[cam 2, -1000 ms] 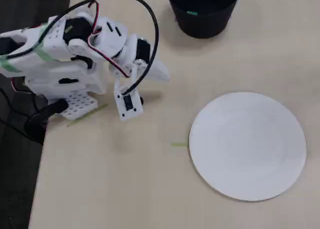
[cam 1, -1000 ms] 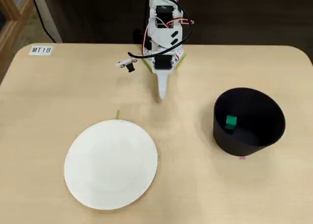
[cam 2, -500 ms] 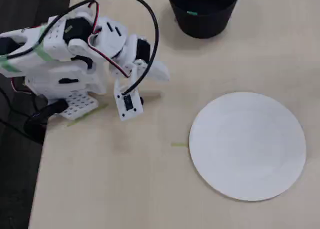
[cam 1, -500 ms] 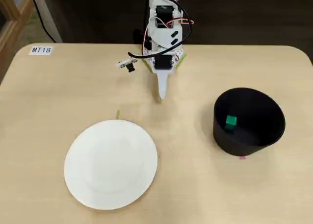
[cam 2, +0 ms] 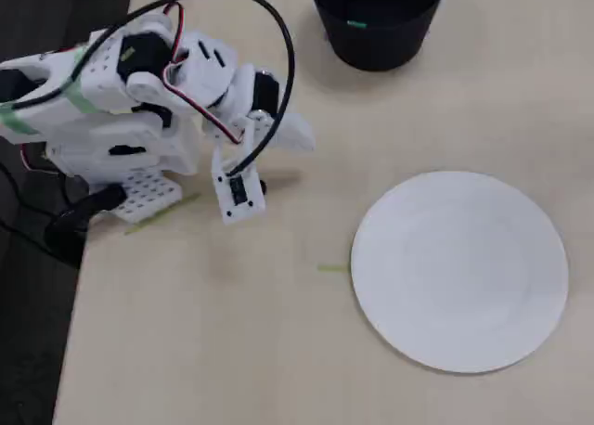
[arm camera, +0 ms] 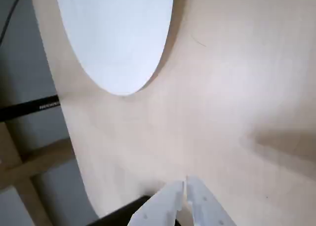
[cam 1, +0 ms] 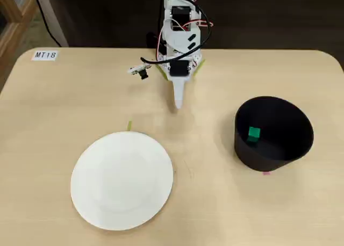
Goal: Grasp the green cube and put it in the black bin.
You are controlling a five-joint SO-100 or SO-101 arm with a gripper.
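In a fixed view, the white label [cam 1: 44, 55] marked MT18 sits at the desk's [cam 1: 64, 103] ten o'clock corner. Next comes the white plate [cam 1: 122, 180], lying flat at about seven o'clock from the desk's middle, with a thin yellow-green tape strip [cam 1: 129, 125] just off its twelve o'clock rim. Further right, the white arm [cam 1: 180, 36] is folded up at the twelve o'clock edge, a small camera module [cam 1: 138, 71] sticking out at its nine o'clock side. The claw [cam 1: 177, 104] points toward six o'clock over bare desk; the wrist view shows its two white fingers [arm camera: 163, 206] pressed together with only a hairline seam between them, gripping nothing. Rightmost, at roughly three o'clock from the desk's middle, stands the black bin [cam 1: 273, 134], well apart from the arm and the plate. The green cube [cam 1: 253, 133] rests inside it, down by the nine o'clock side of the inner wall. A small pink mark [cam 1: 265, 173] peeks out at the bin's six o'clock foot. In another fixed view, only a sliver of green [cam 2: 356, 23] shows inside the bin [cam 2: 376, 35] at the frame's twelve o'clock edge.
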